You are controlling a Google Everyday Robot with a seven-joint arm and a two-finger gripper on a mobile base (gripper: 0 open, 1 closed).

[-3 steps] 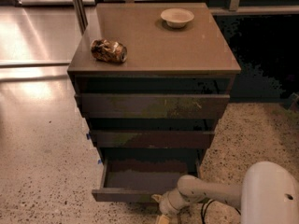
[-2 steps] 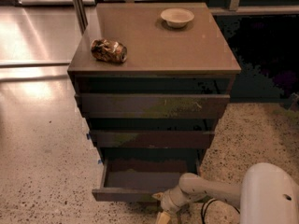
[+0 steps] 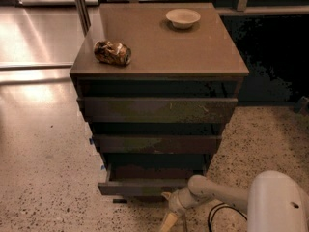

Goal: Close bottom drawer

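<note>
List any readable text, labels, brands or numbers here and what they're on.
No legible text in this view.
Crumpled packet on the cabinet top: mottled print, too blurred to read.
Bowl, bottom drawer: no markings visible.
Gripper, low in front of the bottom drawer: no label visible.

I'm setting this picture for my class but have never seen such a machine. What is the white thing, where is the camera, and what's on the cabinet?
The white shape is a mobile robot's arm; its gripper, the clamp at the tip, sits low, just in front of the bottom drawer, with nothing visibly held. That drawer stands pulled out; the job is to push it shut. The one camera looks down at the dark brown cabinet from its front. On top lie a pale bowl and a crumpled brownish object.
</note>
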